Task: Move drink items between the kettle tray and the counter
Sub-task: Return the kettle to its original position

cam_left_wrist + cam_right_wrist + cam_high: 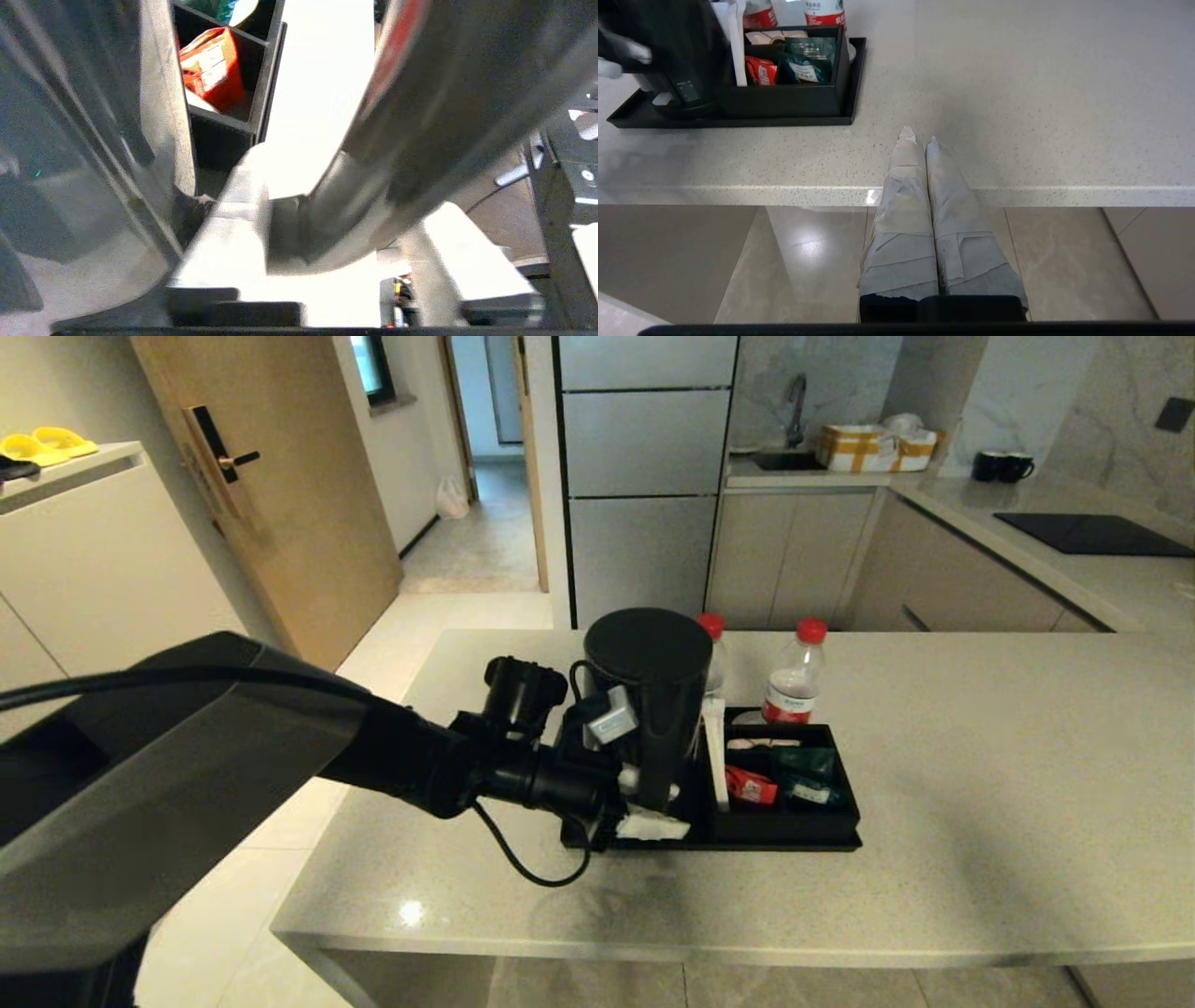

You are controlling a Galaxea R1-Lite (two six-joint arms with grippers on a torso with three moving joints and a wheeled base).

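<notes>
The tall black kettle (649, 691) stands at the left end of the black kettle tray (709, 845), which lies on the beige counter (980, 784). My left gripper (649, 803) is at the kettle's handle (420, 116), open, with one white finger (233, 219) close on each side. Two red-capped water bottles (794, 677) stand at the tray's far edge. A dark green sachet (805, 763) and a red one (750, 786) lie in the tray's compartment box. My right gripper (920, 135) hangs shut and empty at the counter's near edge, right of the tray (738, 122).
The counter (1017, 116) is bare right of the tray. Behind it runs a farther worktop with a black hob (1092, 534), two dark mugs (1004, 465), a cardboard box (873, 446) and a sink. Tiled floor lies left of the counter.
</notes>
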